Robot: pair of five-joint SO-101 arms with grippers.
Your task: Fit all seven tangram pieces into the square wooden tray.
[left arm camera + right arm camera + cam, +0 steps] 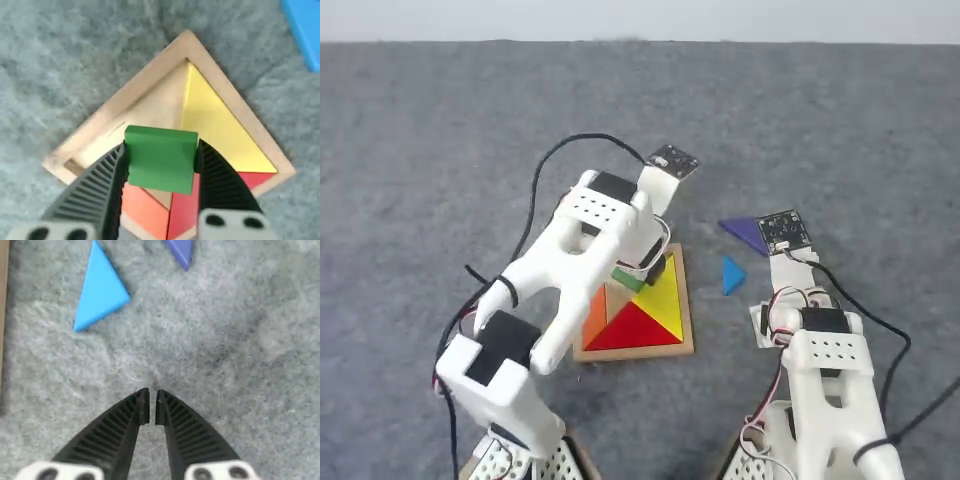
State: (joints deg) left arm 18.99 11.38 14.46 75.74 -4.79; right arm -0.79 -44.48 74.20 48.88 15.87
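Nearest in the high view, at the lower right of the frame, the right arm (830, 370) is seen over the grey carpet (470, 120). In its wrist view the right gripper (152, 400) is shown with its tips drawn together to a thin slit. Nothing is held between them, and only carpet lies under them.

At the lower left, the left arm (560, 290) is stretched up and to the right, over the square wooden tray (640, 350) at the lower centre of the frame. The left gripper (161, 150) is clamped on the green piece (160, 157), which is gripped by two opposite sides and held over the tray's middle. It seems to be held just above the tray floor, though contact cannot be ruled out.

Four pieces are seated in the tray: an orange piece (595, 315) at its left, a red triangle (635, 328) along its lower edge, a plain wood-coloured triangle between these two and a yellow triangle (665, 298) at its right. In the left wrist view, bare wood is seen between the green piece and the tray's rim (125, 100), beside the yellow triangle (215, 130).

Just right of the tray and apart from it, a blue triangle (732, 275) lies on the carpet. Farther up and to the right, near the blue one, a purple piece (748, 232) is partly covered by the right arm's camera board (785, 232).
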